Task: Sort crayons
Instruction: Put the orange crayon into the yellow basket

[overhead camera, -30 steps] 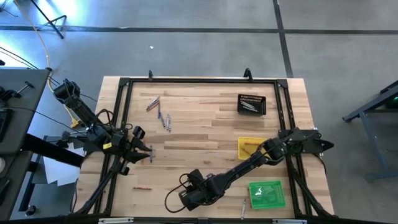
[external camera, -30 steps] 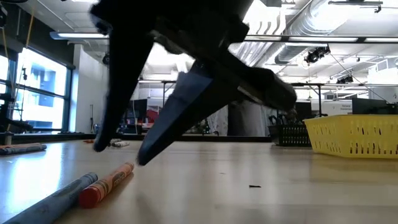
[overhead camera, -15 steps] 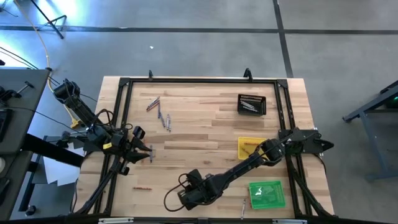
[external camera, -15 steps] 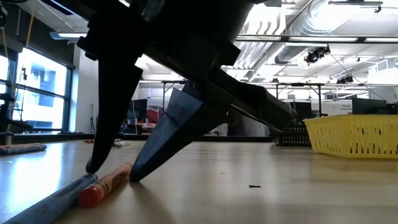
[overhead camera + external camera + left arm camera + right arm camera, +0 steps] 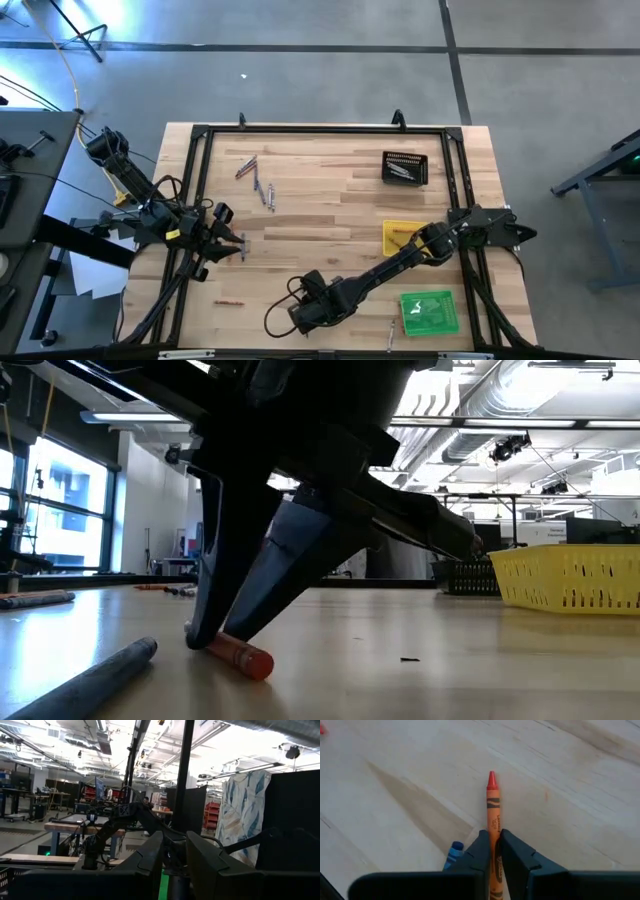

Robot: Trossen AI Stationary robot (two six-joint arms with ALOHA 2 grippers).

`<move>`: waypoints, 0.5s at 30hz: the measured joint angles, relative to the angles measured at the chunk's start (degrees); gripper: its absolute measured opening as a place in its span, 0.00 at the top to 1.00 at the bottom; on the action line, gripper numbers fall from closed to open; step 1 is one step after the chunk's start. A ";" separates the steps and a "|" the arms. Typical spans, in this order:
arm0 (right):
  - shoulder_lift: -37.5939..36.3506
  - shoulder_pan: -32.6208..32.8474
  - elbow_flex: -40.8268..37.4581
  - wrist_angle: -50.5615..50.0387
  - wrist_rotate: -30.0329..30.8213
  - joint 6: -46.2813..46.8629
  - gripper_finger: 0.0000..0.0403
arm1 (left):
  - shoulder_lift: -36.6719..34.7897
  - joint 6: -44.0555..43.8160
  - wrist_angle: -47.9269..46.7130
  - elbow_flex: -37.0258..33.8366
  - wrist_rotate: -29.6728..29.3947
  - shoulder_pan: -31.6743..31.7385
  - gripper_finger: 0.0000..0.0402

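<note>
An orange-red crayon [image 5: 492, 805] lies on the wooden table [image 5: 330, 200] near its front edge, with my right gripper [image 5: 493, 834] shut on it; in the high view that gripper [image 5: 300, 318] sits at the front middle. A blue-grey crayon [image 5: 95, 678] lies on its side just beside it, touched by nothing. More crayons [image 5: 255, 180] lie loose at the far left. My left gripper [image 5: 235, 246] hangs open above the table's left edge, with nothing between its fingers. My right gripper pinches the orange-red crayon's paper-wrapped shaft [image 5: 493, 824] between its two fingers, behind the middle. The fingers [image 5: 235, 600] slant steeply down from above. The pointed tip [image 5: 491, 779] juts out ahead of them, and the blunt end [image 5: 248, 660] rests on the table.
A black tray [image 5: 404, 168] stands at the far right, a yellow tray [image 5: 403, 235] at the right middle, and a green tray [image 5: 430, 312] at the front right. One crayon [image 5: 228, 302] lies at the front left, another [image 5: 392, 335] beside the green tray. A black frame edges the table.
My right gripper has sunk to the table and shut on the orange-red crayon. That crayon has turned away from the blue-grey one, which stays where it lay.
</note>
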 joint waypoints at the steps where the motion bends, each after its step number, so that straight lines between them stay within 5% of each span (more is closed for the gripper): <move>1: -0.02 -0.13 0.10 -0.20 -0.45 -0.37 0.94 | -0.01 -0.02 -0.06 0.00 0.00 0.00 0.82; 15: 0.71 -1.22 11.39 -28.61 -5.66 -10.16 0.95 | 0.01 -0.63 -0.45 0.00 0.04 0.02 0.82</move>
